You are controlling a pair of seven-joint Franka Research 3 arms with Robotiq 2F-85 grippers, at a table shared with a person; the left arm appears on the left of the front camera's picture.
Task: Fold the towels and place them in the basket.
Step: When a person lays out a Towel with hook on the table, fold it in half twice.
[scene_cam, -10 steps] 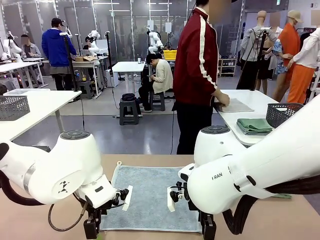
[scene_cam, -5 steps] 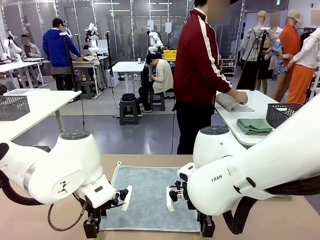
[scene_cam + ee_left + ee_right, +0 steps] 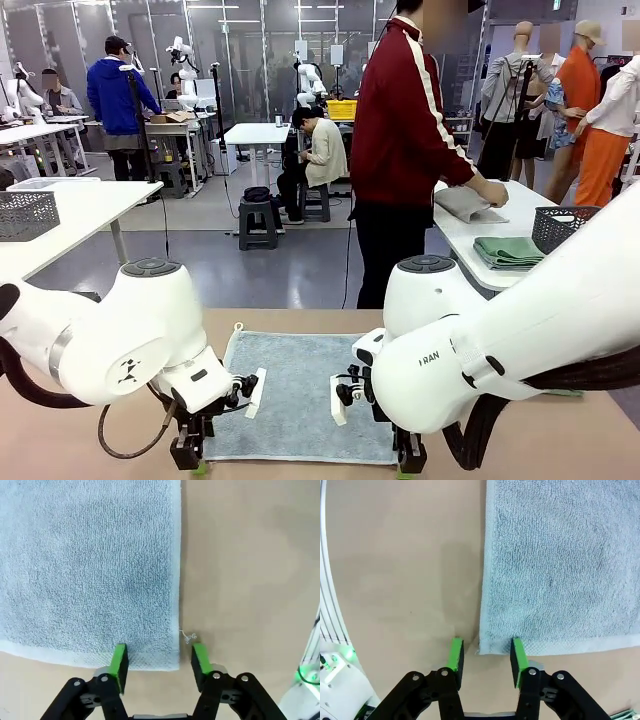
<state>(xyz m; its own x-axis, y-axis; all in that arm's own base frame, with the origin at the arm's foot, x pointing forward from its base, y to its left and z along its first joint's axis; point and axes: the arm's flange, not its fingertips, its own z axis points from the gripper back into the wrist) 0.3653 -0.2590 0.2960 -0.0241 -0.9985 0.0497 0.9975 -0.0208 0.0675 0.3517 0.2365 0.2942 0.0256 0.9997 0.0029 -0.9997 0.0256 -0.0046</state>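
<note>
We find the left gripper point(image 3: 160, 661) with its jaws partly parted, set astride the near left corner of the light blue towel point(image 3: 90, 570). In the left wrist view one green pad point(image 3: 120, 661) lies over the hemmed border. The other is over the bare table point(image 3: 250, 555), just beside the towel's edge. We see cloth between the pads but no pinch on it, so the gripper has hold of nothing. A short loose thread point(image 3: 187, 637) curls off the hem at that corner.

The right gripper point(image 3: 486, 661) stands likewise at the near right corner, its jaws a little narrower. One pad is on the towel's border and the other is on the tan table just off the edge. Here too we see the corner lying flat and ungripped.

In the front view both grippers point down at the near edge of the table, one at the left and one at the right. The towel lies spread flat between them, reaching toward the far side.

Beyond, a person point(image 3: 405, 130) in a dark red jacket stands turned to a white side table point(image 3: 460, 245) at the far right, a hand point(image 3: 492, 192) on a grey cloth point(image 3: 462, 205). On that table the mint green towel point(image 3: 508, 252) lies folded, just beside the dark grey basket point(image 3: 568, 228).
</note>
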